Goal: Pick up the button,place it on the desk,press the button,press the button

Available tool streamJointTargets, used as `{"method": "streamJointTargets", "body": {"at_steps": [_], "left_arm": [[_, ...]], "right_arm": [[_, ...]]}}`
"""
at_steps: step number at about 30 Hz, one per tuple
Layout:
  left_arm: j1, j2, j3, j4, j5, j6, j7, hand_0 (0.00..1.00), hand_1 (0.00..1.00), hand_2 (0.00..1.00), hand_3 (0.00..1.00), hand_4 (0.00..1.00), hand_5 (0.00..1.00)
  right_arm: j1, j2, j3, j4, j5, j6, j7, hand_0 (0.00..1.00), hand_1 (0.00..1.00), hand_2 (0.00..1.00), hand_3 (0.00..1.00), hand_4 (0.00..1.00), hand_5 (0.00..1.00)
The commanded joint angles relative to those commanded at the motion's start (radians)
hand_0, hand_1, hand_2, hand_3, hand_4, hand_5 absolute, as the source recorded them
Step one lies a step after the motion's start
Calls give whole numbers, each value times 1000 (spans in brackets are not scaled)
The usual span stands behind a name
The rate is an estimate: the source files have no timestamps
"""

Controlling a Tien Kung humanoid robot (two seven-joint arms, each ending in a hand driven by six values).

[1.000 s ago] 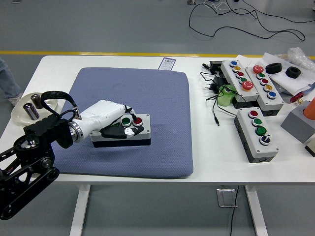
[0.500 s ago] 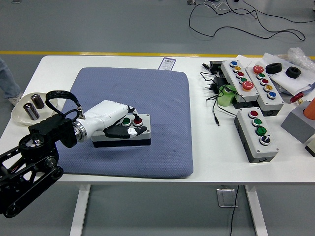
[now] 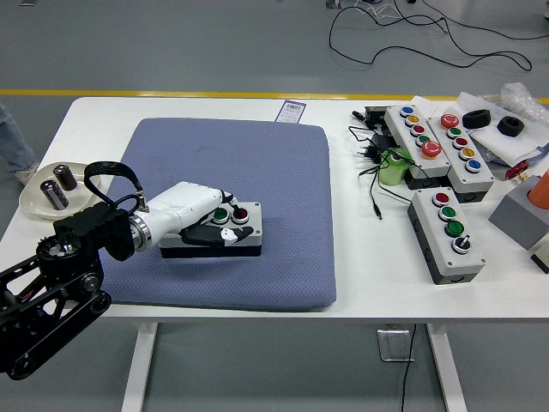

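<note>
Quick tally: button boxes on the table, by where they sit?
On the blue mat, under the left hand: 1 button box
On the bare table, right side: 3 button boxes
Total: 4

White table (image 3: 360, 283) — blue mat (image 3: 283, 172), button boxes (image 3: 446, 232)

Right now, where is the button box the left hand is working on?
In the head view, the button box sits on the blue mat, left of centre, under the left hand.

Smooth grey concrete floor (image 3: 214, 43), yellow painted line (image 3: 129, 92) across at 12 o'clock. White rectangular table (image 3: 360, 283) on white metal legs (image 3: 137, 369). Black cables (image 3: 429, 34) loose at 1 o'clock.
</note>
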Motion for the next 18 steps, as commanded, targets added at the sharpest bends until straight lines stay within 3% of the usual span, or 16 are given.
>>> {"method": "streamJointTargets", "body": {"at_steps": [10,18], "left_arm": [[27,13,-100,-54,24,-9,-1,2,2,2,697,722,998],[46,22,-123,-59,31,-27,-2,2,2,2,678,719,998]], "right_arm": [[-1,0,0,0,-1,0,0,659,650,702,606,456,331],[-2,1,0,0,2,0,-2,659,650,702,605,456,331]]}}
